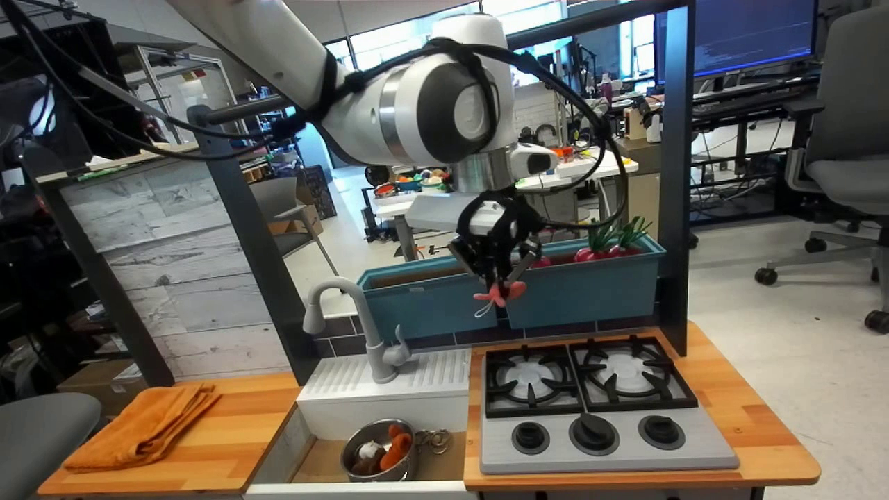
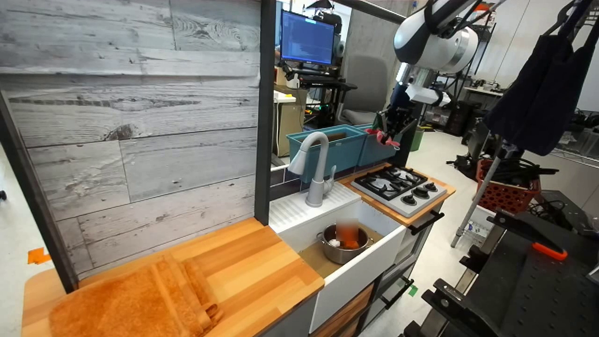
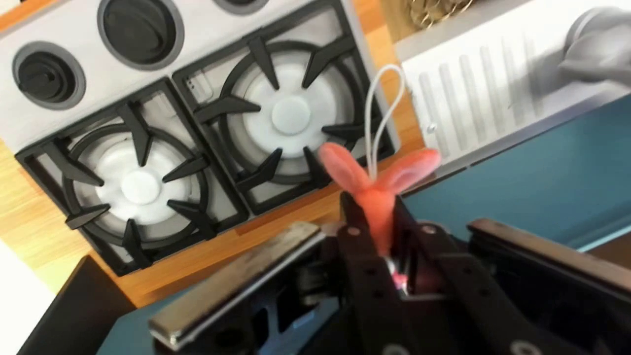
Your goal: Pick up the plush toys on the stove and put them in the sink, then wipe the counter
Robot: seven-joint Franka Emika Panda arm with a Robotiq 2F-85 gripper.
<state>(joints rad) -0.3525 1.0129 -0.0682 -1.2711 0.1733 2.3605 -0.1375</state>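
Observation:
My gripper (image 1: 498, 278) is shut on a red-orange plush toy (image 1: 494, 295) with two ears and a white loop. In the wrist view, the toy (image 3: 377, 195) is pinched between the fingertips (image 3: 373, 209). It hangs in the air before the teal bins, behind the stove (image 1: 597, 430); no toy shows on the burners. The sink (image 1: 382, 413) holds a metal bowl (image 1: 353, 469) with orange, brown and white plush toys (image 1: 394, 448) inside; the bowl also shows in an exterior view (image 2: 339, 256), its contents partly blurred. The wood counter (image 1: 260, 423) lies left of the sink and around the stove.
A folded orange cloth (image 1: 142, 427) lies on the counter's left part. Teal bins (image 1: 430, 305), one with radish-like plants (image 1: 601, 250), stand behind the unit. The grey faucet (image 1: 361, 312) rises at the sink's back. Dark posts (image 1: 677, 173) and a wood-pattern panel (image 2: 140, 140) border the unit.

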